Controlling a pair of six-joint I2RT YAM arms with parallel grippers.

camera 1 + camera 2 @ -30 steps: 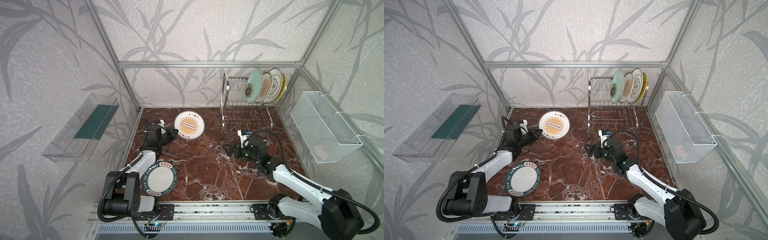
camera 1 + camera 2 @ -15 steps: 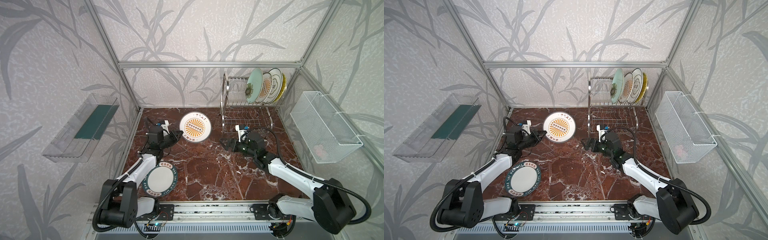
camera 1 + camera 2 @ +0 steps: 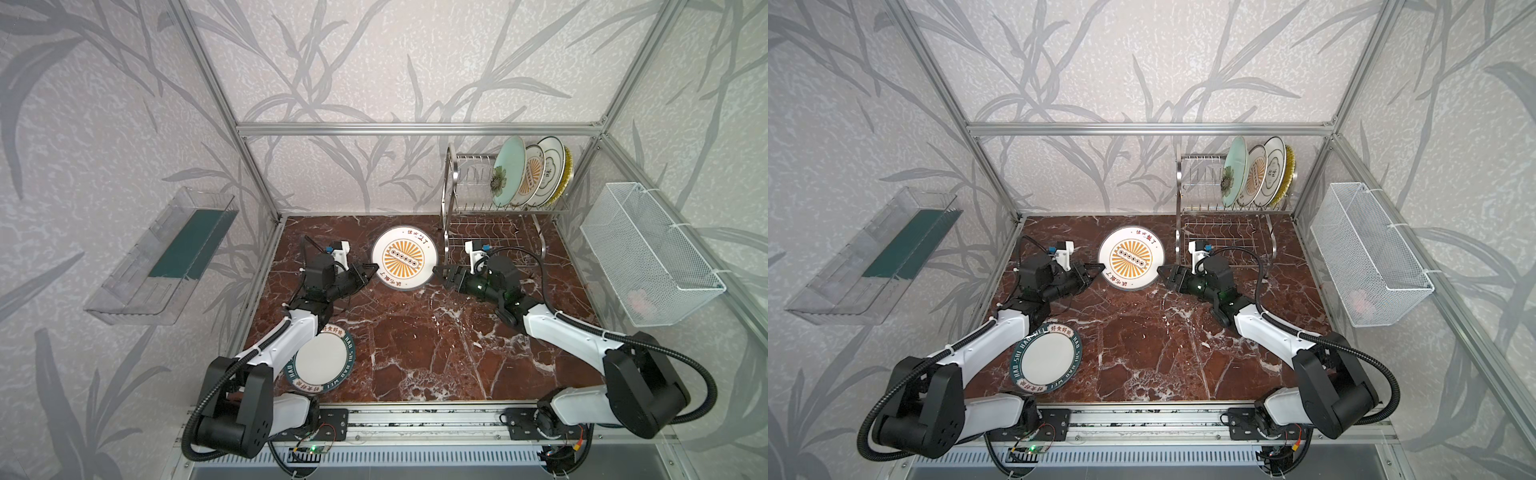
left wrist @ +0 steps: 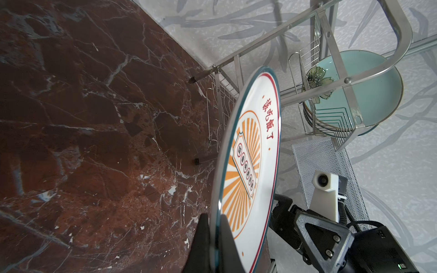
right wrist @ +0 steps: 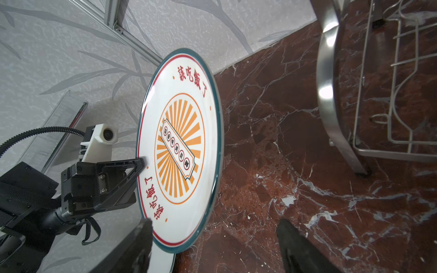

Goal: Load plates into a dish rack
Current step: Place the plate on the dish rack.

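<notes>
The left pincer (image 3: pixel 373 267) is pinched tight on the left rim of the sun plate (image 3: pixel 404 257), in the middle of both top views. The right pincer (image 3: pixel 439 277) sits at that plate's right rim with its jaws wide apart. There are two pincers, one rack and six plates. The sun plate is round and white, with orange rays in the middle, red letters and a dark teal edge, and it is held up at a tilt. A plate with teal letters (image 3: pixel 322 359) lies flat on the table (image 3: pixel 415 353) at the lower left, partly under the left arm (image 3: pixel 286 336). Four plates stand on edge in the top shelf of the rack (image 3: pixel 451 187) at the upper right: a green one (image 3: pixel 509 170), a second sun plate (image 3: pixel 532 176), a white one (image 3: pixel 549 168) with a dark outline and a yellow one (image 3: pixel 567 174).
</notes>
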